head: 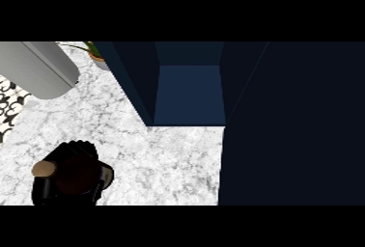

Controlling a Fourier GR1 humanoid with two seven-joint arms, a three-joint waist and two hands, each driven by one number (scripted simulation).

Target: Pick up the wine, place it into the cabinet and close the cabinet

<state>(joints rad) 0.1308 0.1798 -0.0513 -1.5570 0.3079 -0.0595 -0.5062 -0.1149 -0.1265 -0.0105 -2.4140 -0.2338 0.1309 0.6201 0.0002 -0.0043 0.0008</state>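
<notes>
A home kitchen, seen from steeply above. The surface (164,159) is a white marble counter with grey veining, the kind fitted in a household kitchen. Standing on it is a dark navy cabinet (285,120), its door (132,77) swung open to show a blue interior with nothing visible inside. At the upper left a large pale grey cylinder (39,67) lies across the counter edge. Behind it sits a small potted plant (95,53) with green leaves in an orange pot. Along the left edge runs a strip of black-and-white patterned tile (10,103), a decorative household finish.
</notes>
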